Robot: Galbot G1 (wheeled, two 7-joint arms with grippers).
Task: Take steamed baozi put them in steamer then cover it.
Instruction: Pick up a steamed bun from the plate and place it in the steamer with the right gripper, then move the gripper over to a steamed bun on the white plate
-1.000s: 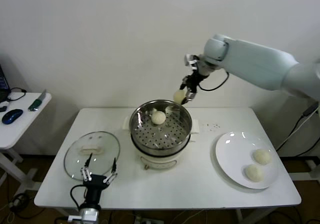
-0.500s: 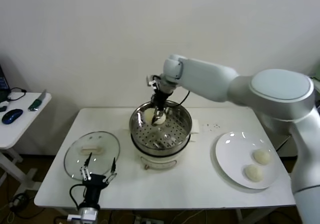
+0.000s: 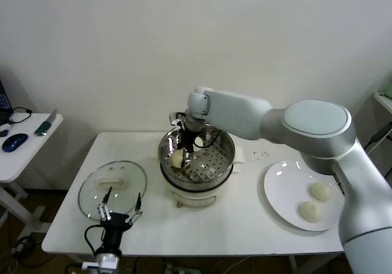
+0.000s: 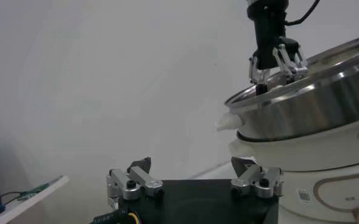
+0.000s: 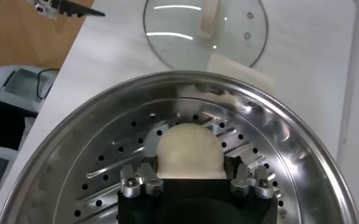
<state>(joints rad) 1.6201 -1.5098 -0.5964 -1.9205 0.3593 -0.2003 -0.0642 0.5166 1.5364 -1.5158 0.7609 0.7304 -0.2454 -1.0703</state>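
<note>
- right pincer [image 3: 182,156] is being held inside the steamer [image 3: 223,140], clenched on one baozi [image 5: 188,150] just above the perforated bottom.
- a second bun [image 3: 199,142] is lying in the steamer; two more [image 3: 320,191] are sitting on the plate [image 3: 280,188].
- left pincer [image 3: 121,211] is being kept released, low by the glass lid [image 3: 92,188] on the table [image 3: 245,225].

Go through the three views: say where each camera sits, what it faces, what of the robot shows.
Head view: high, facing down at the table; right arm over the steamer, left gripper near the glass lid.
Left wrist view: low, facing the steamer's side; own jaws open.
Right wrist view: above the steamer, right gripper holding a baozi.
All share the steamer.
</note>
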